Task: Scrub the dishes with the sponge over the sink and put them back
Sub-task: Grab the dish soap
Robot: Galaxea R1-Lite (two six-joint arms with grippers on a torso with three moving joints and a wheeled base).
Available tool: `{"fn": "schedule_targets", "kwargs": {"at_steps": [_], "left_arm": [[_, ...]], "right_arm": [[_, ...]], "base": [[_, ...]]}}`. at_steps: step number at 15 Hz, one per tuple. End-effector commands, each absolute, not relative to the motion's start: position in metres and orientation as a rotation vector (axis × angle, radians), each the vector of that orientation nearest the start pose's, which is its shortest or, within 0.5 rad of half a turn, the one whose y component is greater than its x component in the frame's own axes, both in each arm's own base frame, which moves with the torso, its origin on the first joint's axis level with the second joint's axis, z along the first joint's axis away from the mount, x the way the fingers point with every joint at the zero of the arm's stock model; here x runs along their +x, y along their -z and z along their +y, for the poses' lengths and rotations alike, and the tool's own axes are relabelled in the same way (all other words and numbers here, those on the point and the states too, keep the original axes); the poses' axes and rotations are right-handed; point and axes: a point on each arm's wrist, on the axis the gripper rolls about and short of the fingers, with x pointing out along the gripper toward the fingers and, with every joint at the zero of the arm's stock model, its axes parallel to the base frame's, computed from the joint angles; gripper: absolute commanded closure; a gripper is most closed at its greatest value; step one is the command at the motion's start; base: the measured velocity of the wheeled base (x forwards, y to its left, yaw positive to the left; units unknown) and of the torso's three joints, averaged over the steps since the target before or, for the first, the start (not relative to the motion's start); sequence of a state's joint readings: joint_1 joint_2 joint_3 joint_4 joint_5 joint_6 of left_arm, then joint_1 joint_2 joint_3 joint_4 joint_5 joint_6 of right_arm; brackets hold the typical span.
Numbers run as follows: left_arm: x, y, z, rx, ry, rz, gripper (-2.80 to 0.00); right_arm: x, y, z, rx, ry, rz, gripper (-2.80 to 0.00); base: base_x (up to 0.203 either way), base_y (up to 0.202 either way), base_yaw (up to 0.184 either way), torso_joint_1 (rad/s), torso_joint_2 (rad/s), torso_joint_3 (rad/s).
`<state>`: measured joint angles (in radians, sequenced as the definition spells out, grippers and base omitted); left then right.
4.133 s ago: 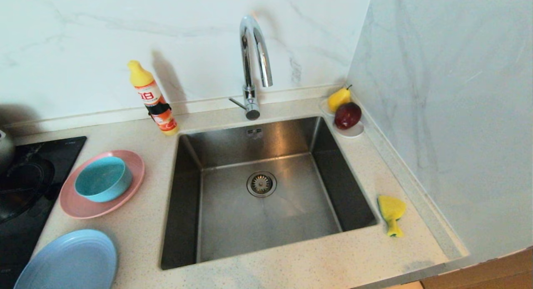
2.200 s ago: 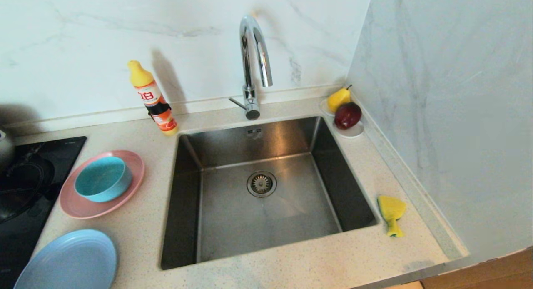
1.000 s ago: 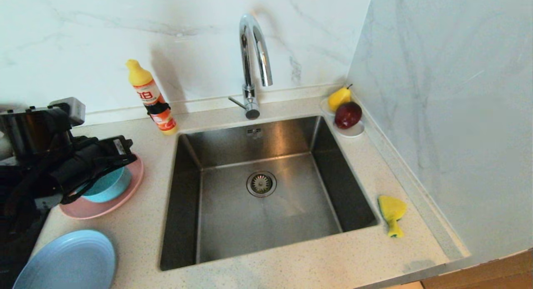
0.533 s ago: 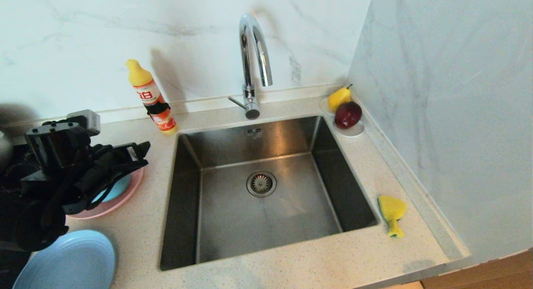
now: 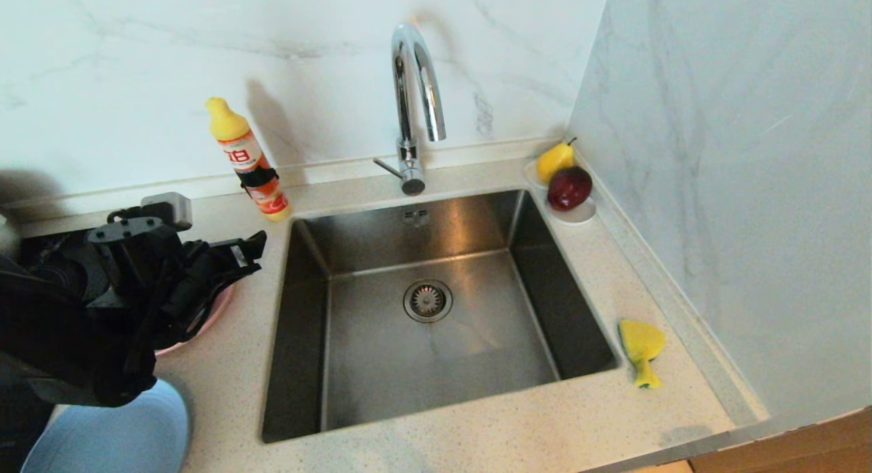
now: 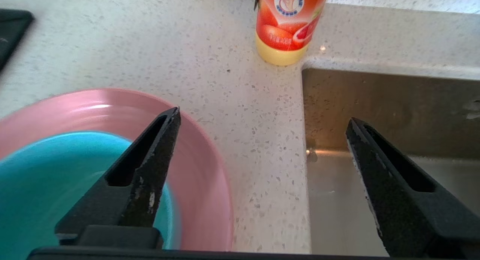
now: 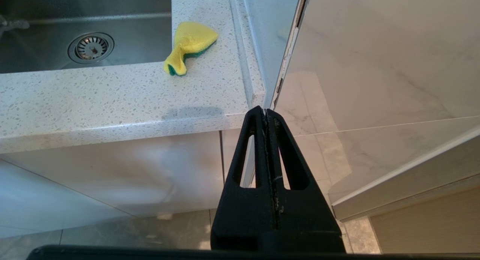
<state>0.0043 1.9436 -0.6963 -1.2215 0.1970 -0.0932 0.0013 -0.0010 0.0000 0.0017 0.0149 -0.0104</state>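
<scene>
My left gripper point(image 6: 264, 115) is open and holds nothing. It hovers above the right rim of the pink plate point(image 6: 198, 170) and the counter strip beside the sink point(image 6: 375, 99). The teal bowl point(image 6: 56, 177) sits on the pink plate; in the head view my left arm hides it, and only a sliver of the pink plate point(image 5: 211, 316) shows under the left gripper point(image 5: 231, 258). The light-blue plate point(image 5: 116, 432) lies at the front left. The yellow sponge point(image 5: 640, 350) lies right of the sink point(image 5: 306, 255). My right gripper point(image 7: 265, 110) is shut and parked in the air just off the counter's front edge, near the sponge point(image 7: 189, 44).
A dish-soap bottle point(image 5: 248, 159) stands at the sink's back left corner, close ahead of the left gripper. The chrome tap point(image 5: 415, 84) arches over the sink's back edge. A pear point(image 5: 553, 161) and a red apple point(image 5: 569, 188) rest on a white saucer point(image 5: 579, 217) at the back right.
My left arm came into the head view from the left, moved rightward and sank over the pink plate, now covering the teal bowl. The dishes, the sponge and the right arm stayed put.
</scene>
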Motion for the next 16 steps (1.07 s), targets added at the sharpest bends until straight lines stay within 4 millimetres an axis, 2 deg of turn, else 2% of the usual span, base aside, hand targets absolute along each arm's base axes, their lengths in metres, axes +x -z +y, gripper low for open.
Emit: {"fn": "schedule_targets", "kwargs": {"at_steps": [1,16], "left_arm": [[0.352,-0.128,0.006,-0.094,-0.204,-0.002,-2.8],[0.422,-0.128,0.007,-0.061,-0.204,-0.151,-2.8]], "right_arm": [[-0.023,-0.075,0.0,-0.011,-0.017,0.0,0.0],[-0.023,-0.075,0.0,-0.011,-0.017,0.0,0.0]], "base": [[0.0,0.0,0.0,0.0,0.0,0.0],[0.0,0.0,0.0,0.0,0.0,0.0]]}}
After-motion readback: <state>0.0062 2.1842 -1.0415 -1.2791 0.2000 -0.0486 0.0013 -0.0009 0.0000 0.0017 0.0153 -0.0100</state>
